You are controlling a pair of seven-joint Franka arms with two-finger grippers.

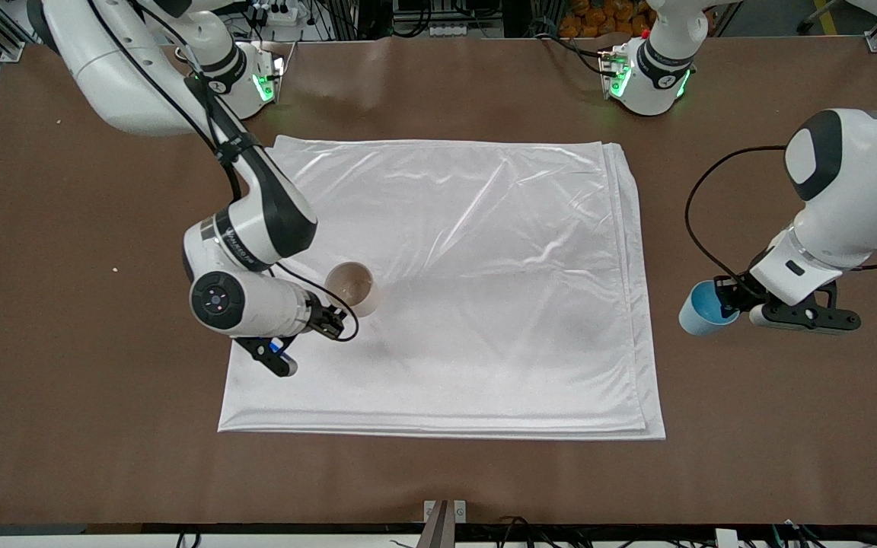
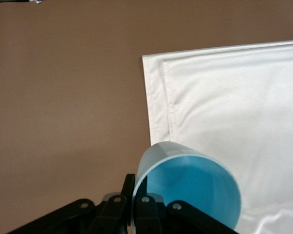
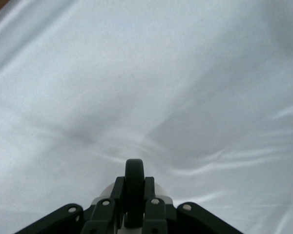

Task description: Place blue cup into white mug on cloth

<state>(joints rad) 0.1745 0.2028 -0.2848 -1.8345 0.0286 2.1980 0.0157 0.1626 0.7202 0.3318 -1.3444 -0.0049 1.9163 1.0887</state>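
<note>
The cloth [image 1: 476,266] is seen as a shiny, satin-like white fabric, softly wrinkled, with stitched hems at its folded edges. The blue cup [image 2: 185,190] is presented as smooth, thin-walled plastic with a slight sheen. The white mug [image 1: 352,288] appears glazed; its handle [image 3: 135,187] is smooth, dull black. The table [image 1: 65,304] is covered in matt brown material, faintly creased.

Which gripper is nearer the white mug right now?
Right. The right gripper is shut on the white mug by its black handle, on the cloth. The left gripper, shut on the blue cup, is over bare table off the cloth.
</note>
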